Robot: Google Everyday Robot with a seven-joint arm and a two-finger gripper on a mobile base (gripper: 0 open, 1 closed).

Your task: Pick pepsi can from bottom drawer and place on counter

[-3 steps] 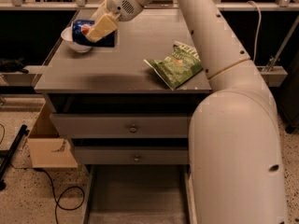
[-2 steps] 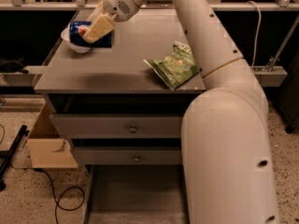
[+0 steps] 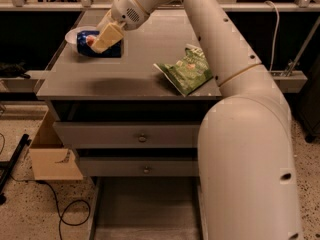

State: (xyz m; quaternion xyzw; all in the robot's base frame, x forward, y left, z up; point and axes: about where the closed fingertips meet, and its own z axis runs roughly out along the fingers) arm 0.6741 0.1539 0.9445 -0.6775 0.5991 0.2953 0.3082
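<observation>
A single view looks down from above the cabinet's front, facing its back edge. The arm (image 3: 240, 134) starts hard against the lens at lower right (it fills nearly that whole side) and stretches away to the upper left. The counter (image 3: 135, 79) lies across the middle of the view, farther from the lens. The open bottom drawer (image 3: 145, 209) is cut by the lower edge. The gripper (image 3: 102, 38) is farthest off, at the can (image 3: 111, 50) held above the counter's far left.
</observation>
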